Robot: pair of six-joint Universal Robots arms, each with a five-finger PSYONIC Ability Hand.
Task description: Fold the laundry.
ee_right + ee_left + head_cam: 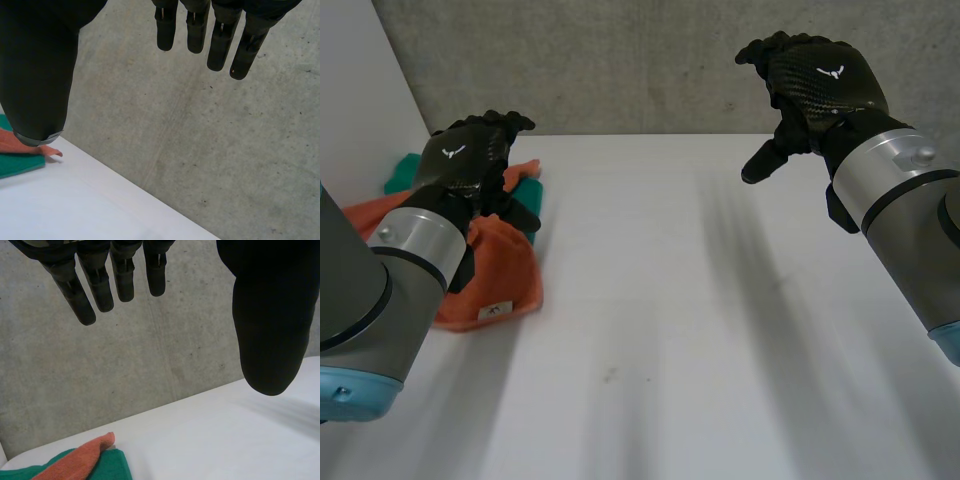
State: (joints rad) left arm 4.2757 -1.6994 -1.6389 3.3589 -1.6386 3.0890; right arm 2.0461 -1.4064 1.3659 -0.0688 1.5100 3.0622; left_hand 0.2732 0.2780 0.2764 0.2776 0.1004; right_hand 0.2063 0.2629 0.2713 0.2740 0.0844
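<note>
Holds left hand (470, 165) above crumpled orange cloth (498, 280), right hand (815, 80) over white surface (680, 310), fingers (102, 287) apart, ready to grasp.

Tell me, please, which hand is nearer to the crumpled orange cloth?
Left. The left hand is right above the crumpled orange cloth; the right hand is raised across the white table, well away from it.

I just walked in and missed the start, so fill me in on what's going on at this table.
A two-armed robot stands at a white table with laundry to fold. An orange cloth lies bunched with a green cloth at the table's left side. The left hand hangs above that pile, fingers straight, gripping nothing. The right hand is raised over the far right, open and empty.
</note>
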